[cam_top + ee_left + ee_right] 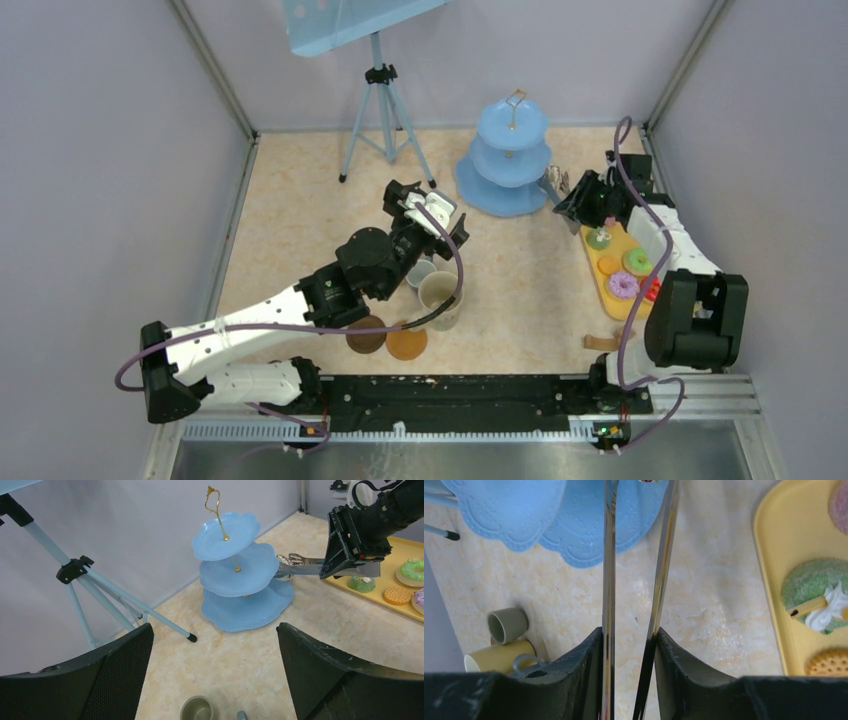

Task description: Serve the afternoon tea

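The light-blue three-tier cake stand [510, 160] stands at the back centre and also shows in the left wrist view [240, 580]. My right gripper [574, 205] is shut on metal tongs [609, 555]. The tongs' tips hold a small brown-and-white toy cake [288, 559] at the edge of the stand's middle tier. My left gripper [214, 630] is open and empty, hovering above the mugs. The large cream mug [440, 298] and a small grey mug [420, 270] stand below it. The cream mug [499, 655] stands beside a grey mug [506, 625]. Two brown coasters [387, 340] sit near the front.
A flat yellow tray [600, 275] at the right holds several toy cakes: a green doughnut [637, 262], a pink doughnut [622, 285] and a green cake [598, 238]. A light-blue tripod [380, 110] stands at the back left. Grey walls close the table on three sides.
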`<state>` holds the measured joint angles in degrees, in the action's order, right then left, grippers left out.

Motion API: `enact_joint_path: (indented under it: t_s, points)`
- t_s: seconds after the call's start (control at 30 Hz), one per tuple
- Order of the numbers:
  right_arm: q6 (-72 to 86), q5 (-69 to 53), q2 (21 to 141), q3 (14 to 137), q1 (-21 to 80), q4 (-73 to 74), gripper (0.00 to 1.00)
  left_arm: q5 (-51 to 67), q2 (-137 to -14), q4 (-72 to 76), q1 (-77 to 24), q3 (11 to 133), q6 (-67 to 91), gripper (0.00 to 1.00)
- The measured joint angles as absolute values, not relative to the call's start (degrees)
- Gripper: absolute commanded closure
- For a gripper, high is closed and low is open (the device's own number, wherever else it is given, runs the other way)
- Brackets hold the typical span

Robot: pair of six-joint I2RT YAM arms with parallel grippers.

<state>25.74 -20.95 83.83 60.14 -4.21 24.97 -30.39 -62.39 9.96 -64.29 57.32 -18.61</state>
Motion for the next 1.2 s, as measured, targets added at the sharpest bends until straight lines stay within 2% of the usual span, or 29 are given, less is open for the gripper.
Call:
enact_joint_path:
  t_s: [0.57, 0.73, 0.97, 1.2]
  points:
    - [28.42, -22.90, 96.92, 68.05, -1.83, 15.38, 0.70, -30.28, -63.29, 9.91, -64.29, 57.32, -18.41, 0.01]
    - [28.80, -23.35, 99.59, 69.65, -0.86, 14.22, 0.65, -30.28, -63.79, 9.91, -64.31, 57.32, -18.44, 0.01]
    - [29.10, -23.44, 101.01, 70.30, -0.75, 13.23, 0.49, -30.28, -64.03, 9.91, -64.29, 57.32, -18.41, 0.01]
    - [28.29, -22.72, 101.01, 70.32, -0.75, 13.37, 0.49, -30.13, -64.03, 9.87, -64.29, 57.32, -18.37, 0.01]
